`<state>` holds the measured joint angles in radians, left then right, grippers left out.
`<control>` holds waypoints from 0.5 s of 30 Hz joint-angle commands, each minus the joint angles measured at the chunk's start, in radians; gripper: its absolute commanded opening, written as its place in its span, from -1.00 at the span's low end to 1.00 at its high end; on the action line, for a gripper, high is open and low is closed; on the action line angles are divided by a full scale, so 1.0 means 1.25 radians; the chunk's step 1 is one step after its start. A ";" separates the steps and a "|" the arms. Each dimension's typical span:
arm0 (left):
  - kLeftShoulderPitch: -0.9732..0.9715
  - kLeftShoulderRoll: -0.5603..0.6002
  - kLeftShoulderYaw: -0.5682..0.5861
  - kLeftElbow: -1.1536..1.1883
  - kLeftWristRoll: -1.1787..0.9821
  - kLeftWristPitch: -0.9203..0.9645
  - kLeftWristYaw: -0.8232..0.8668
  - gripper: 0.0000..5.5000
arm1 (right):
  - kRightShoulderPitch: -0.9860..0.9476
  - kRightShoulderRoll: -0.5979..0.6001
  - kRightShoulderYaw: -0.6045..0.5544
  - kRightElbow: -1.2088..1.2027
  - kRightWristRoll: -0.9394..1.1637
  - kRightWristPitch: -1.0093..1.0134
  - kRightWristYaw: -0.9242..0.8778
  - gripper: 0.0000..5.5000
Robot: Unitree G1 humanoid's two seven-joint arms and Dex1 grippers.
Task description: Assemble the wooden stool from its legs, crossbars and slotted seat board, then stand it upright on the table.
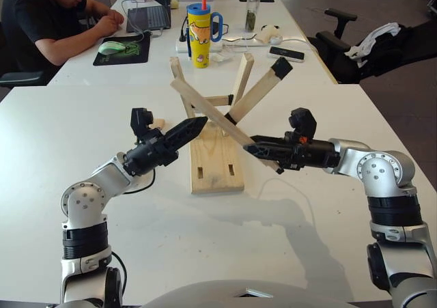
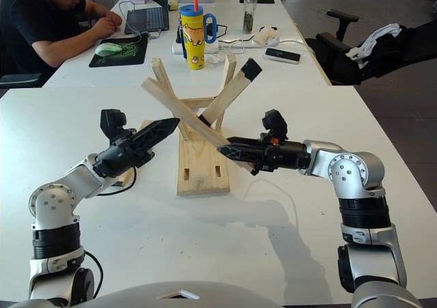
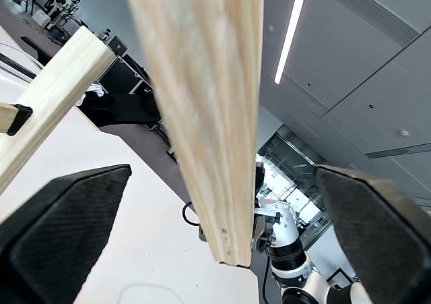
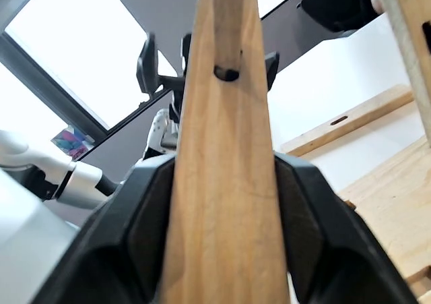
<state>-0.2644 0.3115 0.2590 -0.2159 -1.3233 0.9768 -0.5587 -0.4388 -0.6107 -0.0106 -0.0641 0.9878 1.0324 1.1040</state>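
The slotted seat board (image 1: 213, 175) lies flat on the white table. A frame of wooden legs (image 1: 240, 76) joined by a crossbar (image 1: 218, 101) rises tilted from its far end. A long leg (image 1: 205, 110), with a black-tipped crossbar joined to it, slants across this frame. My right gripper (image 1: 255, 147) is shut on that leg's lower end, and its fingers (image 4: 145, 216) press both sides. My left gripper (image 1: 196, 125) is open just left of the leg, which passes just beyond the spread fingertips. A short wooden piece (image 1: 158, 123) lies by the left arm.
A second table behind carries a yellow cup (image 1: 200, 36), a phone (image 1: 286, 53), a bottle (image 1: 254, 9), a laptop (image 1: 147, 16) and a green mouse (image 1: 111, 47). An office chair (image 1: 341, 31) stands at the far right. Bare tabletop lies in front of the board.
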 commanded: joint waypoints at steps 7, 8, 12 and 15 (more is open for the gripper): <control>-0.017 0.043 0.003 0.003 -0.070 0.037 0.018 0.68 | 0.012 -0.035 0.024 -0.020 -0.021 0.003 0.069 -0.25; -0.015 0.049 -0.001 0.002 -0.069 0.039 0.015 0.63 | 0.011 -0.034 0.024 -0.020 -0.022 0.005 0.071 -0.25; -0.016 0.059 -0.007 0.005 -0.076 0.044 0.006 0.41 | 0.006 -0.036 0.030 -0.016 -0.028 0.011 0.083 -0.25; -0.016 0.061 -0.011 0.002 -0.080 0.046 0.006 0.24 | 0.000 -0.037 0.032 -0.016 -0.027 0.021 0.091 -0.25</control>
<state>-0.2726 0.3725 0.2541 -0.2087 -1.4134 1.0256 -0.5502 -0.4205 -0.6454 0.0248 -0.0758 0.9512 1.0500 1.2015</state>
